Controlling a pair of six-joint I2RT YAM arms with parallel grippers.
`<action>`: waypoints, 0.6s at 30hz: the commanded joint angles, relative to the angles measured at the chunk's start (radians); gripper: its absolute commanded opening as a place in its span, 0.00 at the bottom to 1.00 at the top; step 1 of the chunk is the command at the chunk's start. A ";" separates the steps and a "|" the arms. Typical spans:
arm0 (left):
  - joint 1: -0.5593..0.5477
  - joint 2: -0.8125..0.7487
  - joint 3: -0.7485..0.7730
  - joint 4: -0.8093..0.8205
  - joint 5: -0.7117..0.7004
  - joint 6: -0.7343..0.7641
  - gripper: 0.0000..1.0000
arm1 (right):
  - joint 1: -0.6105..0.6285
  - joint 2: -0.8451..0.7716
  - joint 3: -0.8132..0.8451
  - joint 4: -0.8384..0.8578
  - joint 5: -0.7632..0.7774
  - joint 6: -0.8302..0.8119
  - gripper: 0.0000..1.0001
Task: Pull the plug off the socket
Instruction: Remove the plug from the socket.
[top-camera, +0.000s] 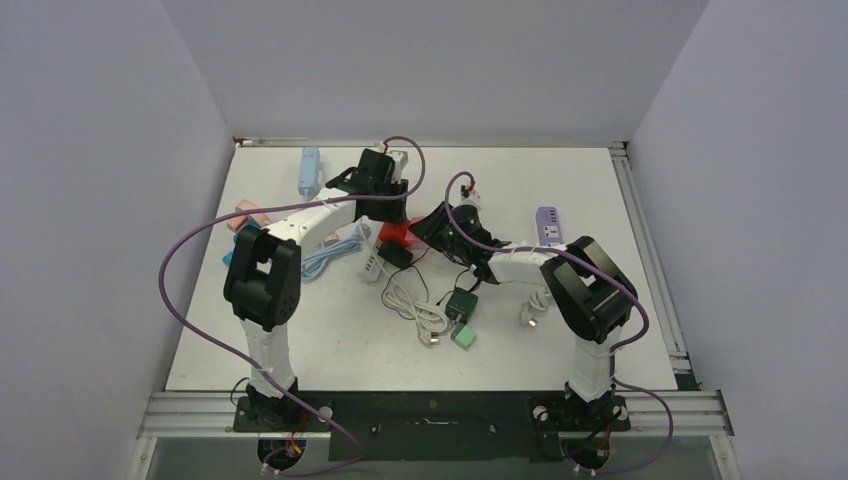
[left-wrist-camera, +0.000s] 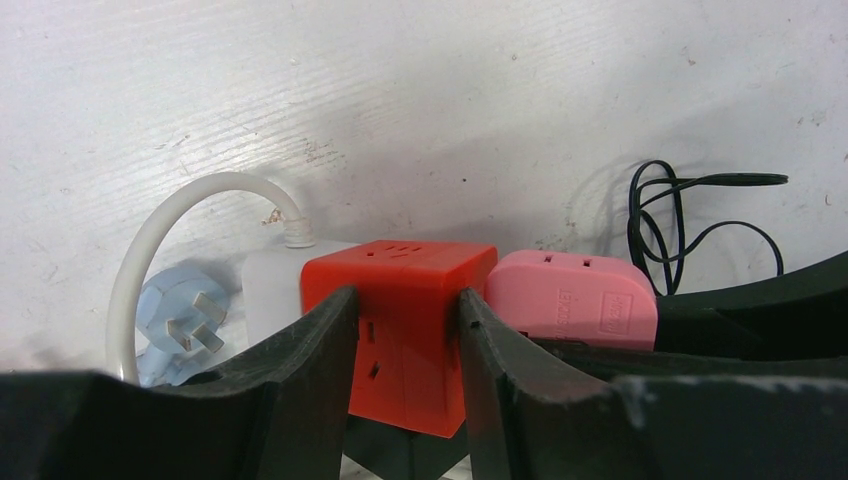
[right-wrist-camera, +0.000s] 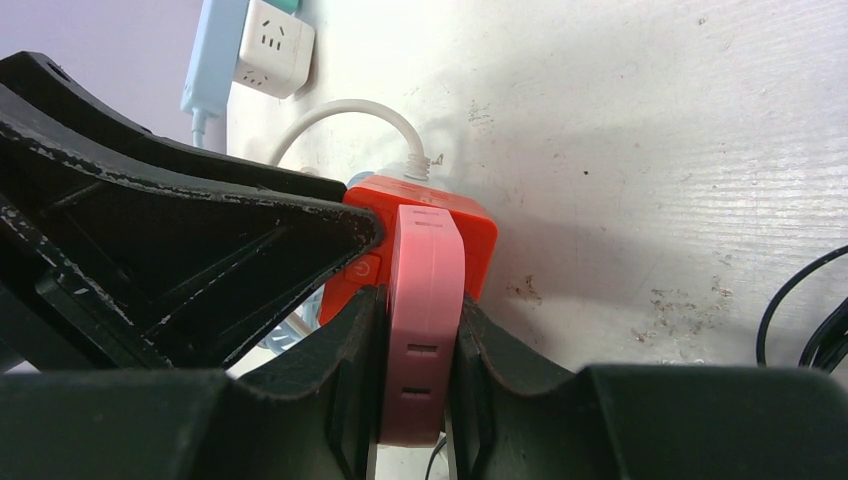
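A red cube socket (left-wrist-camera: 420, 265) is held above the white table with a white cord leaving a white block beneath it. My left gripper (left-wrist-camera: 407, 298) is shut on it, one finger on each side face. A pink plug (right-wrist-camera: 425, 290) sits against the red socket (right-wrist-camera: 470, 225), plugged into its side. My right gripper (right-wrist-camera: 420, 310) is shut on the pink plug's flat faces. In the left wrist view the plug (left-wrist-camera: 570, 300) shows to the right of the cube. From above, both grippers (top-camera: 392, 205) (top-camera: 425, 228) meet over the red socket (top-camera: 395, 232) with the plug showing between them.
A pale blue plug (left-wrist-camera: 185, 325) and a white cord lie left of the cube, a black cable (left-wrist-camera: 690, 230) to the right. Around them lie a purple power strip (top-camera: 549, 225), a light blue strip (top-camera: 308, 170), a green cube (top-camera: 463, 335), a coiled white cable (top-camera: 415, 305) and a white socket cube (right-wrist-camera: 275, 40).
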 joint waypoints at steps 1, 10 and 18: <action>0.014 0.082 -0.017 -0.133 -0.058 0.035 0.36 | -0.006 -0.093 -0.038 0.081 0.036 -0.011 0.05; 0.015 0.077 -0.013 -0.137 -0.035 0.030 0.35 | -0.008 -0.085 -0.169 0.128 0.046 0.021 0.05; 0.014 0.080 -0.014 -0.135 -0.037 0.031 0.35 | -0.011 -0.093 -0.166 0.126 0.042 0.028 0.05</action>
